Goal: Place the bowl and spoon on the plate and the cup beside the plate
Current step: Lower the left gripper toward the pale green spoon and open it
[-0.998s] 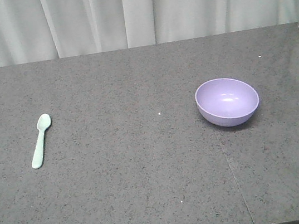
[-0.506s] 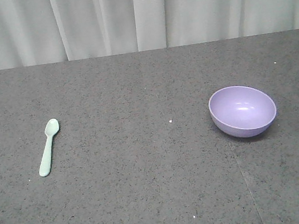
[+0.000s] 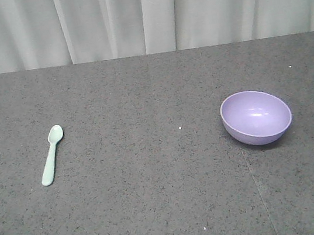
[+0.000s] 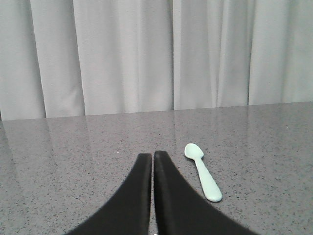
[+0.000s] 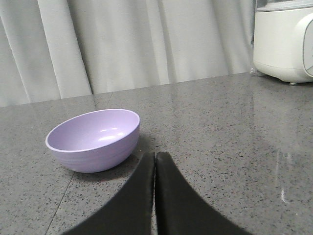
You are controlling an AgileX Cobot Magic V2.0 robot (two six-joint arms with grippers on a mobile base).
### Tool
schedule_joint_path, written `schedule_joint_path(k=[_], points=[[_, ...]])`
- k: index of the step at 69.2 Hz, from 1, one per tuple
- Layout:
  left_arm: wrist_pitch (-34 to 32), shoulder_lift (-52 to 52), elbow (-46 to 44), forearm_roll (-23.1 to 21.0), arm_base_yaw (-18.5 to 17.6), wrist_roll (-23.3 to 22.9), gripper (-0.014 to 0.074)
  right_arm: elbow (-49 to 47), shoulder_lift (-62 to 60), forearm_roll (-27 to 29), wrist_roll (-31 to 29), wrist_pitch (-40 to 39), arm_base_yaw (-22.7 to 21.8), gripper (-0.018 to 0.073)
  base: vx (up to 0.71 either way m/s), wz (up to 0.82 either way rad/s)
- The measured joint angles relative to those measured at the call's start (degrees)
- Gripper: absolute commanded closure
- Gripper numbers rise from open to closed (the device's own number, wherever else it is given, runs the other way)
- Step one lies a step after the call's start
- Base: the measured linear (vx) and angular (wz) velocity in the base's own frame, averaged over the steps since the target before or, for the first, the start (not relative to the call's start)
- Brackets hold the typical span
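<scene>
A lavender bowl [image 3: 256, 117] sits upright on the grey stone counter at the right; in the right wrist view the bowl [image 5: 93, 139] lies just left of and beyond my right gripper [image 5: 155, 155], which is shut on nothing. A mint-green spoon [image 3: 51, 155] lies flat at the left, head pointing away. In the left wrist view the spoon [image 4: 203, 178] rests just right of my left gripper [image 4: 152, 155], shut and empty. The plate and the cup are out of view.
Pale curtains hang along the counter's far edge. A white appliance [image 5: 284, 41] stands at the far right of the counter. A seam [image 3: 260, 196] runs across the counter near the bowl.
The front view has shifted, so the bowl and the spoon sit slightly further right and lower in frame. Neither object has moved on the counter.
</scene>
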Motion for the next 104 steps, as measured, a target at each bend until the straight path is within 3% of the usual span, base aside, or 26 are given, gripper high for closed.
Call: schedule_joint_path(k=[61, 71, 86, 104], points=[[-0.41, 0.00, 0.00, 0.00, 0.00, 0.00, 0.0603, 0.00, 0.00, -0.10, 0.06, -2.58, 0.00, 0.0570, 0.00, 0.00], [-0.41, 0.00, -1.54, 0.00, 0.00, -1.94, 0.0603, -0.78, 0.00, -0.16, 0.10, -0.78, 0.00, 0.0570, 0.00, 0.00], [8.34, 1.25, -13.91, -0.04, 0.00, -2.36, 0.0603, -11.81, 4.09, -0.16, -1.95, 7.57, 0.00, 0.0570, 0.00, 0.00], [24.88, 18.83, -34.63, -0.04, 0.00, -2.12, 0.0603, -32.42, 18.26, -0.16, -4.35, 25.28, 0.00, 0.0570, 0.00, 0.00]])
